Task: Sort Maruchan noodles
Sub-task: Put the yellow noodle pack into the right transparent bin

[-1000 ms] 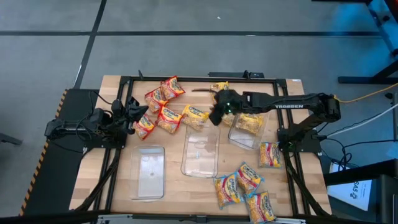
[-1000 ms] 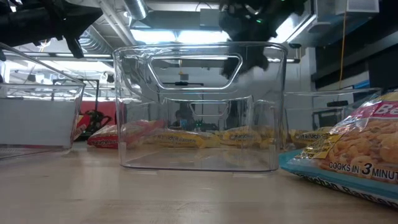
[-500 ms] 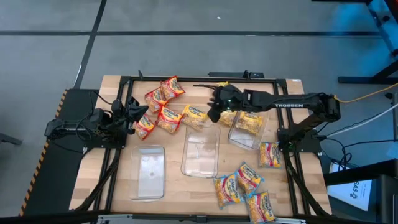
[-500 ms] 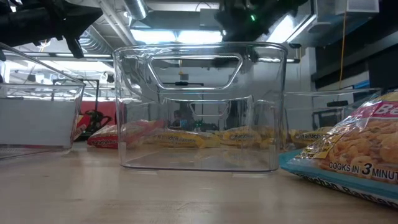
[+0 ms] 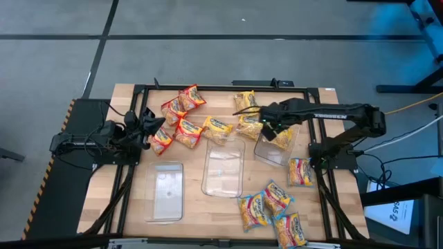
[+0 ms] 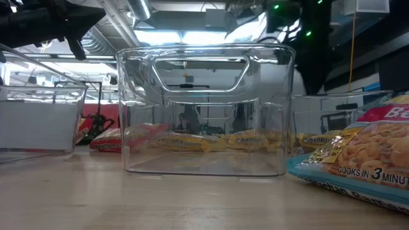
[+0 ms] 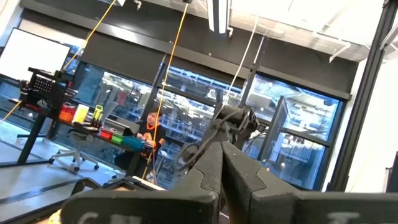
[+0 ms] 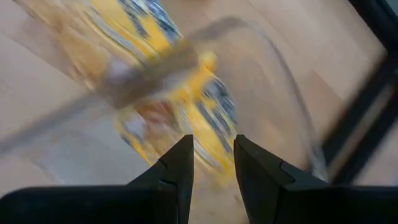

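Ramen packets lie scattered on the table: a red cluster (image 5: pixel 176 114) at the far left, yellow ones (image 5: pixel 248 124) at the far middle, and more (image 5: pixel 273 207) at the near right. One yellow packet (image 5: pixel 282 136) lies in the right clear tray (image 5: pixel 266 155). My right gripper (image 5: pixel 266 128) hovers over that tray's left far corner, fingers a little apart and empty (image 8: pixel 211 158), with a blurred yellow packet (image 8: pixel 155 68) and the tray rim below. My left gripper (image 5: pixel 151 124) waits shut at the left edge, beside the red packets.
A middle clear tray (image 5: pixel 223 180) and a left clear tray (image 5: pixel 166 200) stand empty on the near half; the middle one fills the low view (image 6: pixel 204 160). A packet (image 6: pixel 364 160) lies close to the low camera. The black frame rails border the table.
My right gripper has moved toward the table's right edge, from over the far end of the middle tray to the left far corner of the right tray. A yellow packet it had covered now shows on the table. The packets have stayed in place.
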